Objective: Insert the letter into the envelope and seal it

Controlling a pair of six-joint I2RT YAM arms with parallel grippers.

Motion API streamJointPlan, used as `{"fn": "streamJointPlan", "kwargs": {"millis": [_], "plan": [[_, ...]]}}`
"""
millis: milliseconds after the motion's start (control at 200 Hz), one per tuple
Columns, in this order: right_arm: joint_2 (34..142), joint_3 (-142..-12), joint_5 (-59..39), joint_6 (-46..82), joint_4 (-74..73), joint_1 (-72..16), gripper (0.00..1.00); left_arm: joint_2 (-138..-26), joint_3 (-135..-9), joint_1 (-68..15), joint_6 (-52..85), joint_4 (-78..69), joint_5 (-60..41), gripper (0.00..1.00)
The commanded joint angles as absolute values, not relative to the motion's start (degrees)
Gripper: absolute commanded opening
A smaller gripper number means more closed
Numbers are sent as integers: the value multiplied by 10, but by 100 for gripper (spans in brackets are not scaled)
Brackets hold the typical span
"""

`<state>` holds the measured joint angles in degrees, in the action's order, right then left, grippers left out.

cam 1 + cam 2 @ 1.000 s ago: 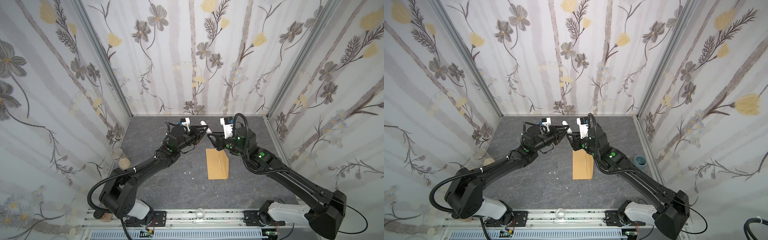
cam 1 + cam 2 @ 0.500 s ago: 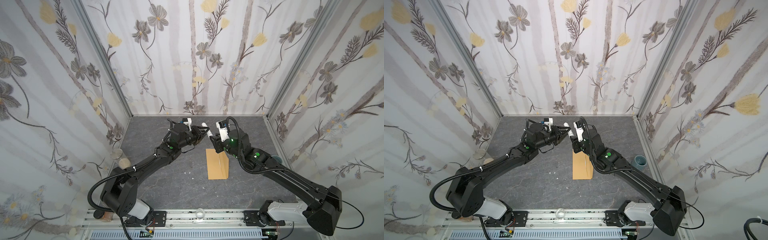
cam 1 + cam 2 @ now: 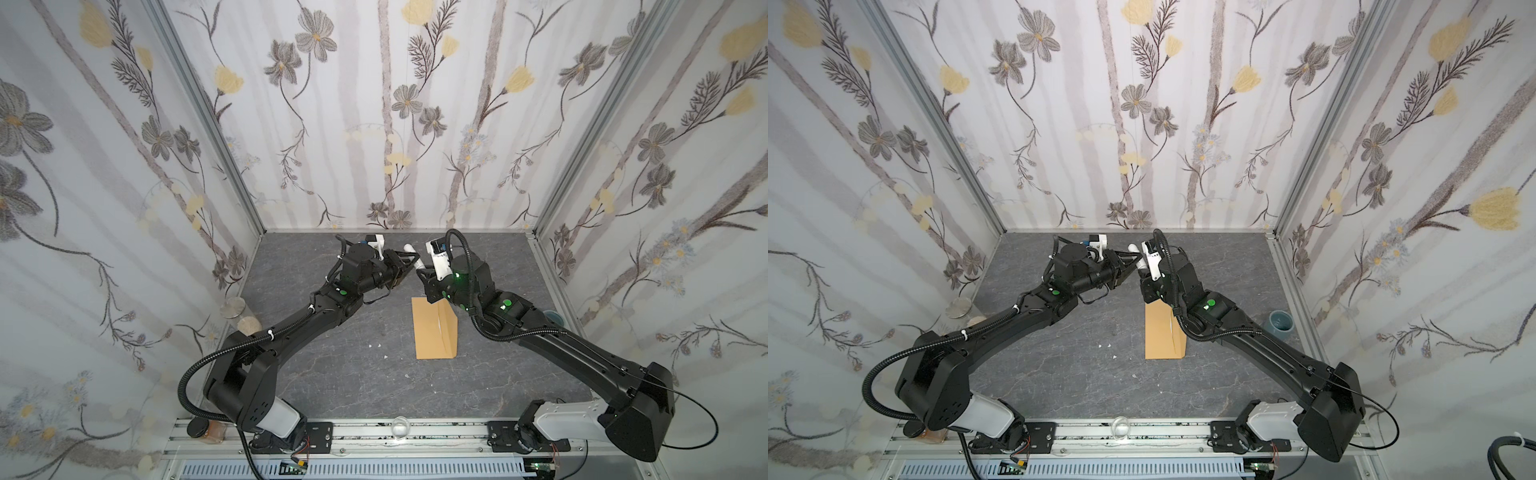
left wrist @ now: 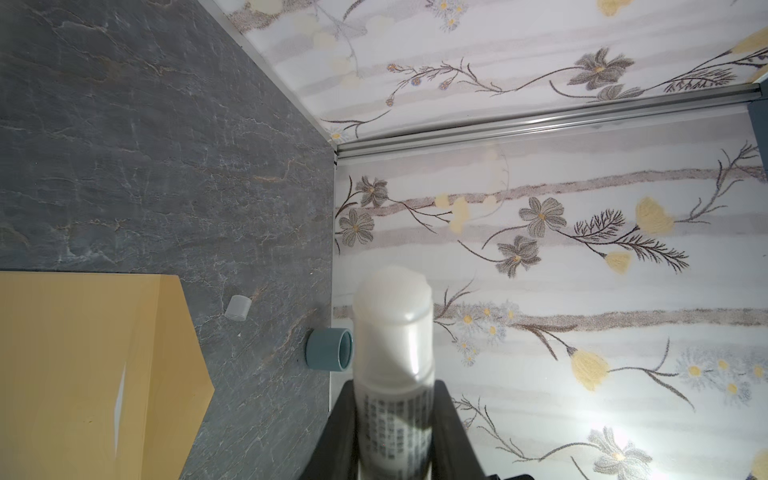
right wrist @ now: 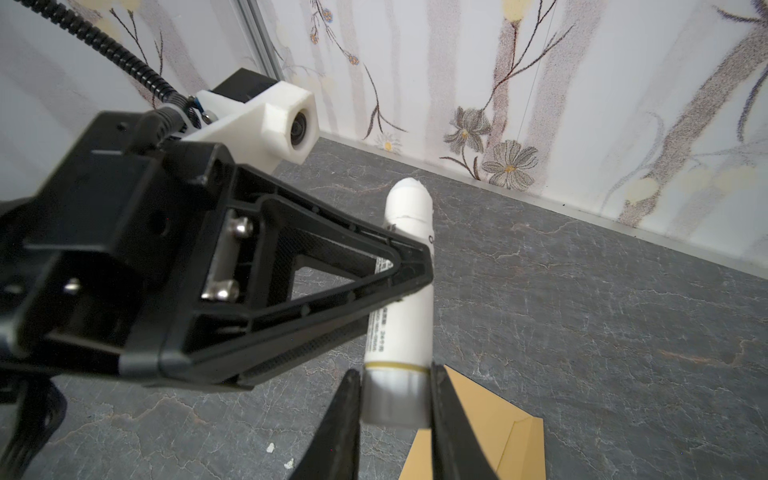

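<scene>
Right arm has swung in toward the left one since the earlier frame, and the right pincer (image 5: 395, 374) has narrowed onto the grey base of the glue stick (image 5: 399, 328). On the table (image 3: 353, 386) the envelope (image 3: 434, 328) lies flat, parked until there's glue for the flap. The left pincer (image 4: 395, 392) clamps the barrel, I'd guess so the other can twist the base. The cap (image 4: 237, 307) sits off nearby. A white sliver (image 4: 119, 390) on the envelope might be the letter tucked inside, tough to say.
</scene>
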<state>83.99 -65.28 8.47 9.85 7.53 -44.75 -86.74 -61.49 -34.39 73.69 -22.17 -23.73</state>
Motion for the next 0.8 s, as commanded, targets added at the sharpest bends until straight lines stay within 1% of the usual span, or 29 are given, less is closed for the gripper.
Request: {"fn": "streamJointPlan", "kwargs": {"millis": [0, 100, 275, 630, 794], "plan": [[844, -660, 61, 99, 59, -448, 16, -868, -622, -344, 734, -241, -248, 0], [845, -665, 36, 120, 55, -446, 14, -868, -621, -344, 733, -244, -250, 0], [841, -666, -41, 182, 28, -428, 14, -861, -605, -345, 741, -257, -250, 0], [836, -648, -226, 336, -59, -353, 12, -832, -532, -346, 783, -343, -246, 0], [834, -629, -282, 404, -112, -325, 12, -825, -511, -349, 796, -383, -250, 0]]}}
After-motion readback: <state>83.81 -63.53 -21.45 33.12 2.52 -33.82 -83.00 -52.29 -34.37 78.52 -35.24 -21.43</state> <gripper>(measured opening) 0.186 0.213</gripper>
